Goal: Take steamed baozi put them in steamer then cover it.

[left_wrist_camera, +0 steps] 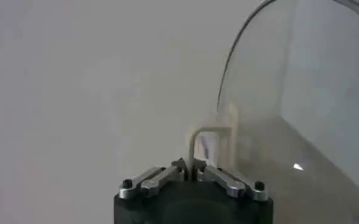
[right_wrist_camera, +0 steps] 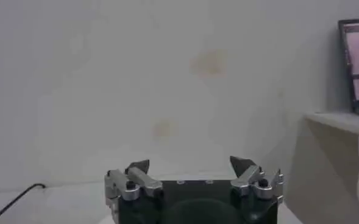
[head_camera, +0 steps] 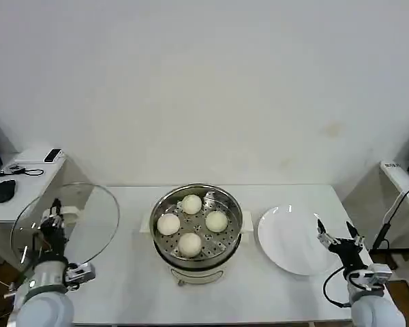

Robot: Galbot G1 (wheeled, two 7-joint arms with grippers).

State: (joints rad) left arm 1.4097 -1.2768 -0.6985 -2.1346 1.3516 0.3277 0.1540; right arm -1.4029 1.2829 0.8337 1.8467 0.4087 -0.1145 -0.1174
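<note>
The steamer [head_camera: 211, 261] stands at the table's middle on its white base, with several cream-white steamed baozi [head_camera: 191, 203] lying on its perforated bottom. To its left, the clear glass cover [head_camera: 88, 218] hangs tilted nearly upright above the table's left edge. My left gripper [head_camera: 52, 221] is shut on the pale handle at its centre. In the left wrist view the handle [left_wrist_camera: 206, 143] runs straight into the closed left gripper [left_wrist_camera: 192, 171], with the cover's glass [left_wrist_camera: 301, 91] beyond. My right gripper [head_camera: 336, 235] is open and holds nothing, just right of the plate; its spread right gripper [right_wrist_camera: 190, 165] faces the wall.
A flat white plate [head_camera: 290, 242] lies bare to the right of the steamer. A side table [head_camera: 20, 184] at the left carries a black mouse and a cable. Another white side table [head_camera: 402, 178] stands at the far right.
</note>
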